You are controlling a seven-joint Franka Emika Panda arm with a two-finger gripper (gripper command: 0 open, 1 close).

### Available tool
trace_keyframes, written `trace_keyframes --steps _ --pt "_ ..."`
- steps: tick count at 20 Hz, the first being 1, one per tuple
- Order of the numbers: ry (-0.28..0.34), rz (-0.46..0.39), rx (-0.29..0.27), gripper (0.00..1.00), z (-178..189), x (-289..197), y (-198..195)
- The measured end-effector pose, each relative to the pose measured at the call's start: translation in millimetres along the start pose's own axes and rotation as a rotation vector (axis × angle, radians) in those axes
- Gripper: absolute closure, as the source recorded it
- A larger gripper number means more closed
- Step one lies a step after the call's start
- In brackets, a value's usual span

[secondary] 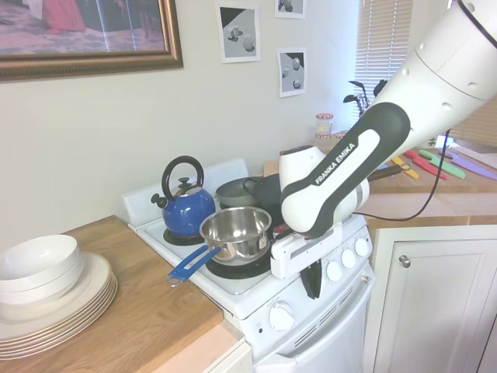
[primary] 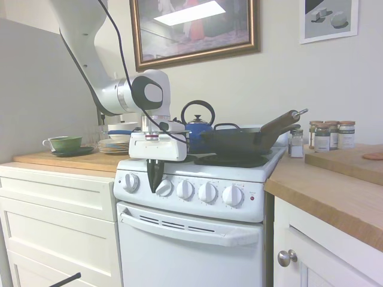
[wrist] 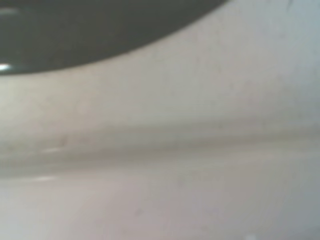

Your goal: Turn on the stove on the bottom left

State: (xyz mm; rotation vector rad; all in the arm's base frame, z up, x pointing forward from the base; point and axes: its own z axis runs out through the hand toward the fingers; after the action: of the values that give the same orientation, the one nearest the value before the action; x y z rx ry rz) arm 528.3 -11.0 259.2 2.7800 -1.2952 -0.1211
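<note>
At the stove (primary: 197,206) front panel, gripper (primary: 155,178) pressed together between two left knobs (primary: 164,188), saucepan (secondary: 235,231) visible only from the second exterior view.

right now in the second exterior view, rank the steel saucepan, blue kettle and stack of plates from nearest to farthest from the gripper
1. Steel saucepan, on the front burner just beside the gripper.
2. Blue kettle, on the back burner behind the saucepan.
3. Stack of plates, on the wooden counter at the far side.
</note>
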Motion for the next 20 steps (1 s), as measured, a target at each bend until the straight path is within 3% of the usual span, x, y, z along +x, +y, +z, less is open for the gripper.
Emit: trace_keyframes --steps 10,20 --pt "0.08 -0.006 -0.065 1.0 3.4 -7.9 -6.2" --pt "0.108 -0.011 -0.087 1.0 5.9 -12.5 -9.6"
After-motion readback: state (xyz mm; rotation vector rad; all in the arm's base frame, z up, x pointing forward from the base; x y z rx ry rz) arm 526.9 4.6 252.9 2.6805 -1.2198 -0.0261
